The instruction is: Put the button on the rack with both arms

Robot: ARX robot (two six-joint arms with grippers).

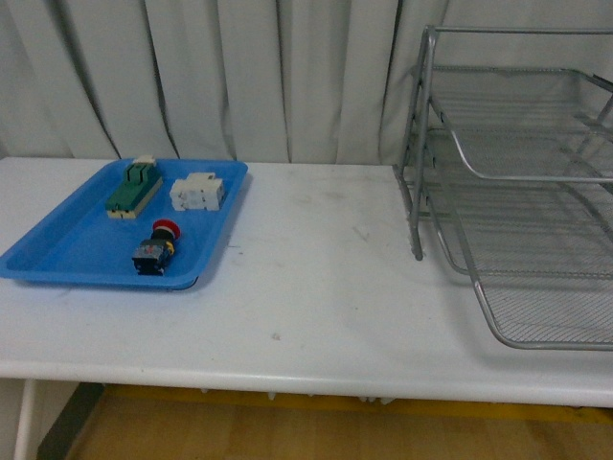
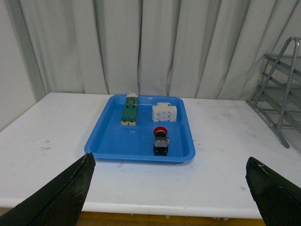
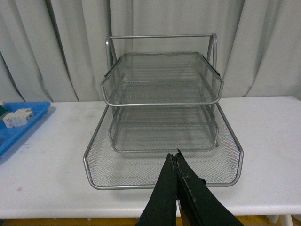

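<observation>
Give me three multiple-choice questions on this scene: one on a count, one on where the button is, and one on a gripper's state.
1. How many tiers has the rack? A two; B three; C four.
2. Where does the button lie? A in the blue tray; B on the rack's top tier; C on the rack's bottom tier.
3. How is the right gripper? A wide open; B shut, holding nothing; C shut on the button.

Answers: B, three mesh trays sit stacked in the frame; A, its red cap shows inside the tray's rim; B, the fingers meet with nothing between them.
</observation>
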